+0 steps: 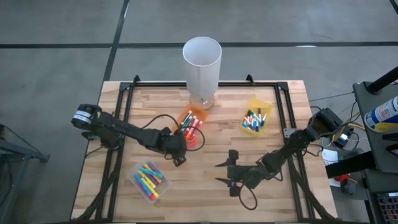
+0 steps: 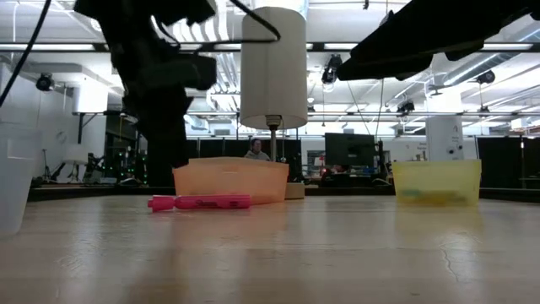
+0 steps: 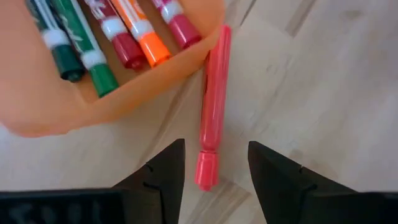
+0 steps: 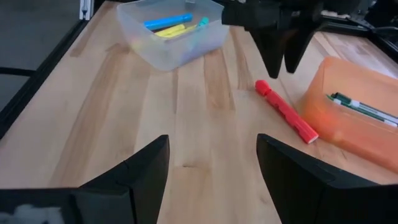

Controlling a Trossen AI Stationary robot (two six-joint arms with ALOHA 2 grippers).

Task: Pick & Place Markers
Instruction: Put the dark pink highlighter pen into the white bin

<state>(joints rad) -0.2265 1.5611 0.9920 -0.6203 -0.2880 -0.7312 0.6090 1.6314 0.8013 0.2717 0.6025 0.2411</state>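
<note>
One red marker [image 3: 211, 118] lies loose beside perhaps five binned ones.

This is a robotics lab or workshop. The wooden counter [image 1: 211, 155] carries a black metal frame [image 1: 283, 102] and stands on a grey concrete floor [image 1: 62, 56]. Beyond it, the low view shows a wide hall with rows of ceiling strip lights [image 2: 498, 110], dark monitors [image 2: 348, 152], more equipment stands, and a person [image 2: 256, 149] seated far back.
</note>
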